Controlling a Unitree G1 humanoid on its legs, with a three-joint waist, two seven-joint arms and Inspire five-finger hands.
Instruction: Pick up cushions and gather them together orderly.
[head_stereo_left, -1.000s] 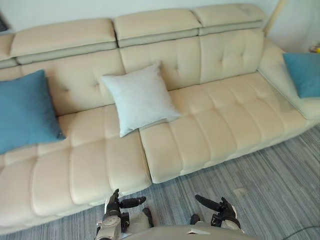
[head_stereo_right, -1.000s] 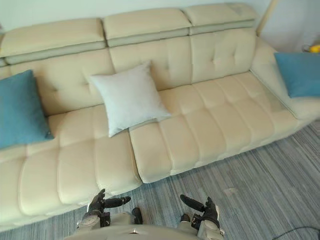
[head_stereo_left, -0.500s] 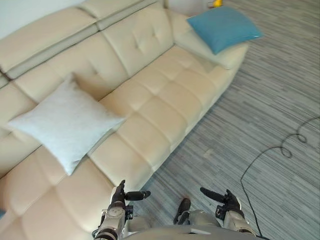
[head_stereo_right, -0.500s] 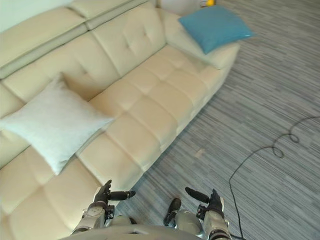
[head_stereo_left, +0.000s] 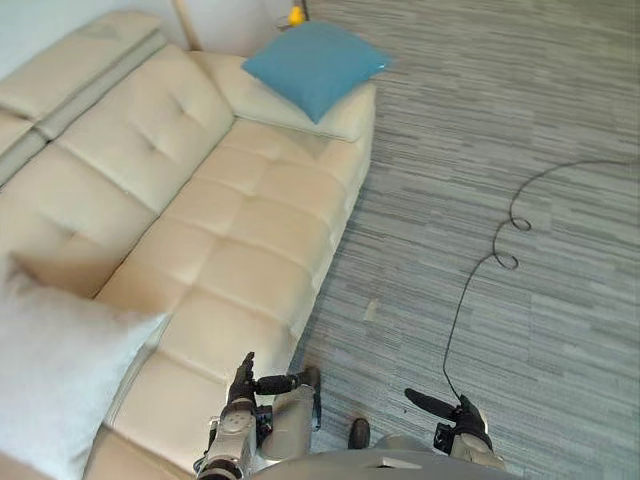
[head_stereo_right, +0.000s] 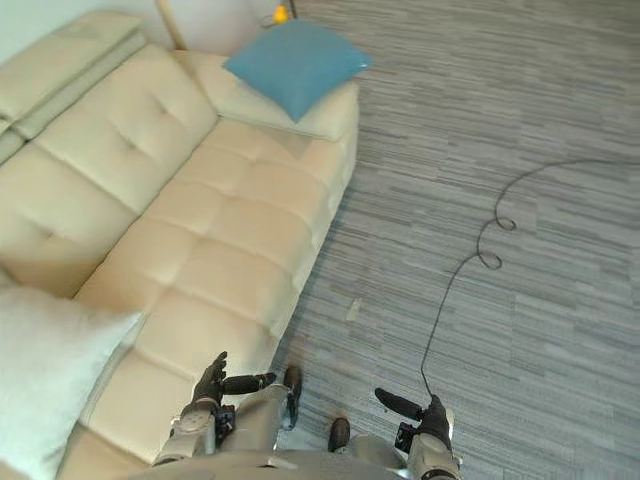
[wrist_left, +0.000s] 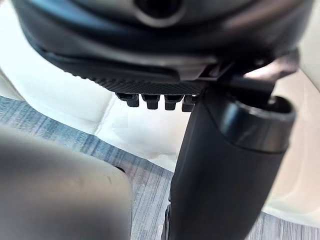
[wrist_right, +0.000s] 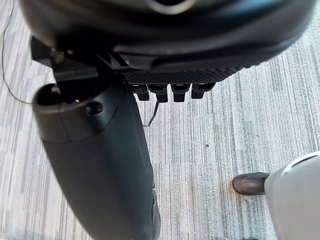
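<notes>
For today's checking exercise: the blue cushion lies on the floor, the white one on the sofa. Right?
No. The left eye view shows the blue cushion on the sofa's far end, not the floor; the white cushion does lie on the sofa.

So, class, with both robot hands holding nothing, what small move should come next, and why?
Probably step along the sofa toward the blue cushion. It lies at the far end, apart from the white cushion, and the left robot hand and right robot hand hang open and low, well short of it.
</notes>
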